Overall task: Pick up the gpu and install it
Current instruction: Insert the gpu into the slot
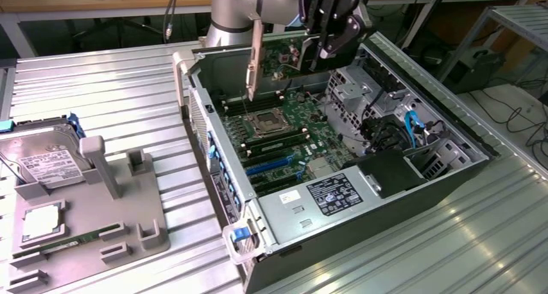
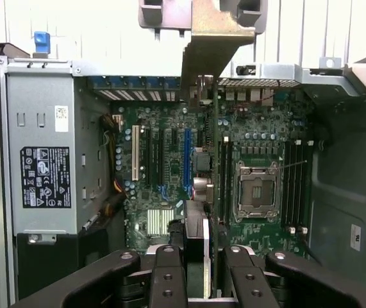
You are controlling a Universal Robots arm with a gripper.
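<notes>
I hold the gpu [image 1: 283, 53] upright above the open computer case [image 1: 210, 159], its green board facing sideways and its silver end bracket [image 1: 253, 63] pointing down toward the case's wall. My gripper [image 1: 321, 50] is shut on the card's middle. In the wrist view the gpu [image 2: 215, 160] appears edge-on between my fingers [image 2: 170, 276], with its bracket [image 2: 211, 38] at the far end. The card hangs over the board between the blue expansion slot [image 2: 186, 154] and the processor socket [image 2: 256, 189], clear of both.
A power supply [image 1: 330, 194] with a black label fills the case's near end, and a drive cage with blue cables [image 1: 402, 130] lines the exterior view's right. On the exterior view's left a grey fixture [image 1: 128, 210] carries a hard drive [image 1: 47, 159] and a memory stick [image 1: 77, 239].
</notes>
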